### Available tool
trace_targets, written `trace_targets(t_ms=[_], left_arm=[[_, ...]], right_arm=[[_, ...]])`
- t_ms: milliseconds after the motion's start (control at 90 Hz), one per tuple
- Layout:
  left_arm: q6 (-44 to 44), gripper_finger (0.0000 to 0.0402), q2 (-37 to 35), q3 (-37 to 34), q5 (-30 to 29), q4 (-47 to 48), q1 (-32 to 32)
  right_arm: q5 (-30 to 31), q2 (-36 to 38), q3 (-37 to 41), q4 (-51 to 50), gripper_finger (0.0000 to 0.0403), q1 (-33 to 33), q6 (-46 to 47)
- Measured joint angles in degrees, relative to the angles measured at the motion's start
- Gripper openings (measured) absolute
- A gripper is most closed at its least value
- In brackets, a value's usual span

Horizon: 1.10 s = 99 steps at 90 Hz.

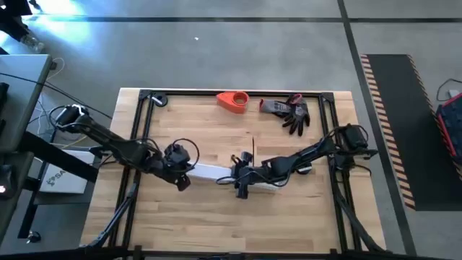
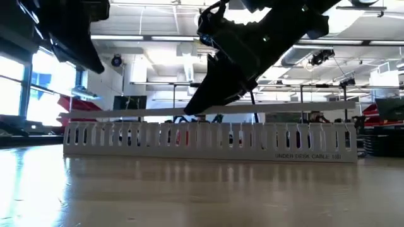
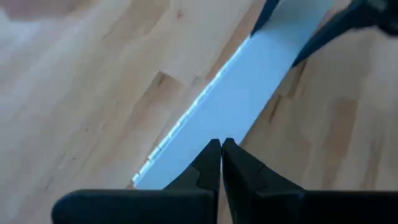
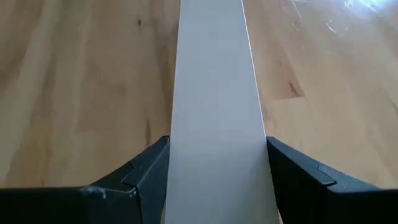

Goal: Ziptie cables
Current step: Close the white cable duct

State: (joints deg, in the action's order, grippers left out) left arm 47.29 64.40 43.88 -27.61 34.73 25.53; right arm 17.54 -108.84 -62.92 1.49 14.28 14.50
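White strip point(image 4: 214, 93) clamped between right jaws; left jaws closed.

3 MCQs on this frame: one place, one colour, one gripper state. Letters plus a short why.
1. Where is the black glove?
A. the table's far edge, beside the orange object
B. under the left arm
C. on the floor

2. What colour is the flat strip?
A. orange
B. white
C. black

3. How are the left gripper fingers?
A. wide apart
B. closed together
C. out of view

Key: 1 A, the high view shows it next to the orange object. 2 B, white between the right gripper fingers. 3 B, the tips meet.
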Motion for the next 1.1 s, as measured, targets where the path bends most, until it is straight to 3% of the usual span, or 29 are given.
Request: trace_targets(t_ms=[556, 744, 956, 1100], left_arm=[[0.2, 0.0000, 0.4, 0.0, 2.0, -0.1, 0.2], [0.2, 0.0000, -0.3, 0.0, 3.5, -0.1, 0.1], [0.2, 0.0000, 2.2, 0.0, 6.6, 0.3, 0.2], [0.3, 0.0000, 3.5, 0.0, 5.3, 1.4, 1.1]], right_arm=[[-4.8, 0.9, 0.0, 0.0, 0.0208, -2.0, 3.3], [-9.3, 1.1, 0.0, 0.0, 0.0208, -2.0, 5.0], [-9.1, 0.9, 0.0, -0.5, 0.0208, -2.0, 5.0], [-7.0, 0.9, 0.0, -0.7, 0.0208, -1.8, 4.4]])
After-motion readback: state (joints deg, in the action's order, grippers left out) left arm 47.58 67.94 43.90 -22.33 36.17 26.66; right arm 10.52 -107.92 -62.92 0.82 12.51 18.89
